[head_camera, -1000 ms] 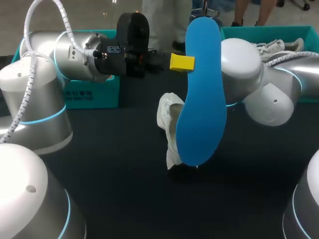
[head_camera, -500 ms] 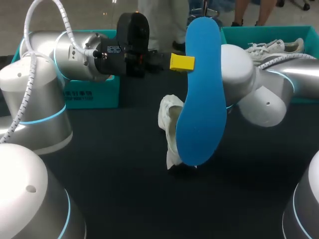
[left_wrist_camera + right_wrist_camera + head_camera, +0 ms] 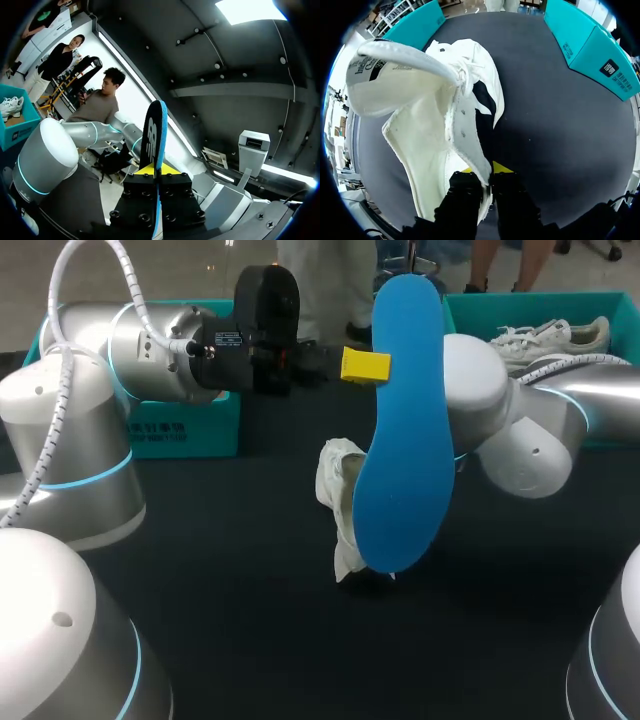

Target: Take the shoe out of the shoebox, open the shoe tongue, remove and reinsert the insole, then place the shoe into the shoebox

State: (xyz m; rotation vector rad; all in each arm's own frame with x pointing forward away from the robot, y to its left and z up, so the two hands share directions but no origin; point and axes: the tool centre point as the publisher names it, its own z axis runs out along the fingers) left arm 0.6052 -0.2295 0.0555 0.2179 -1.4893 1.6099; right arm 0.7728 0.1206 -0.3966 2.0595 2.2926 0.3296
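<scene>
Insole out, one sneaker boxed
The right shoebox [image 3: 462,306] holds a white sneaker [image 3: 555,337]; left fingers [image 3: 365,365] pinch the blue insole [image 3: 400,440] upright, right fingers [image 3: 465,195] pinch the other shoe [image 3: 420,115] by its edge.

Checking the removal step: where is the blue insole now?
Head view, middle: the insole stands upright, clamped in the left gripper, overlapping the white shoe just behind it.

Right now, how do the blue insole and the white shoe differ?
The insole is blue, flat and thin; the shoe is white and hollow, its tongue pulled back. The insole stands on end, clamped in the left claw; the shoe is lower, partly behind the insole in the head view, its upper pinched in the right claw. Each is gripped by a shut claw.
</scene>
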